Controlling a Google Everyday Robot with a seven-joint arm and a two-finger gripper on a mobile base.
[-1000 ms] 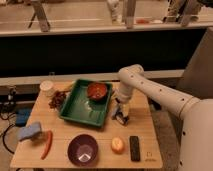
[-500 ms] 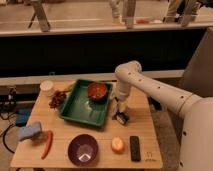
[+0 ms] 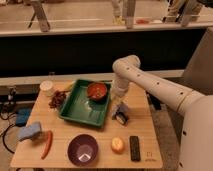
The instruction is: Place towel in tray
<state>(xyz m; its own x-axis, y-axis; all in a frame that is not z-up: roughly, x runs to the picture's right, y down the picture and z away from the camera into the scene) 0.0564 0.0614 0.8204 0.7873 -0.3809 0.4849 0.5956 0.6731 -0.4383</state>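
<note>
Since the earlier frames the arm's (image 3: 150,84) elbow has drifted slightly toward 10 o'clock. The gripper (image 3: 120,113) remains low over the surface (image 3: 100,131), just beside the green tray (image 3: 79,109) at the tray's 3 o'clock rim. Whether it is clenched or released cannot be told.

The towel (image 3: 30,132), a blue bundle, lies on the surface at the tray's 8 o'clock, well apart from tray and gripper.

Surroundings:
- A red bowl (image 3: 97,91) sits in the tray's 1 o'clock corner.
- A red pepper (image 3: 46,144) lies just beside the towel at its 4 o'clock.
- A purple bowl (image 3: 83,149) stands at the tray's 6 o'clock.
- An orange fruit (image 3: 117,144) and a black slab (image 3: 134,147) lie at the tray's 5 o'clock.
- A white cup (image 3: 46,88) and a dark red cluster (image 3: 57,99) stand at the tray's 10 o'clock.

A small dark-and-white item (image 3: 123,119) sits under the gripper and cannot be identified. The robot's body is cut off at the right edge.

The towel's long axis runs roughly from 9 to 3 o'clock. Its folds cannot be made out.
</note>
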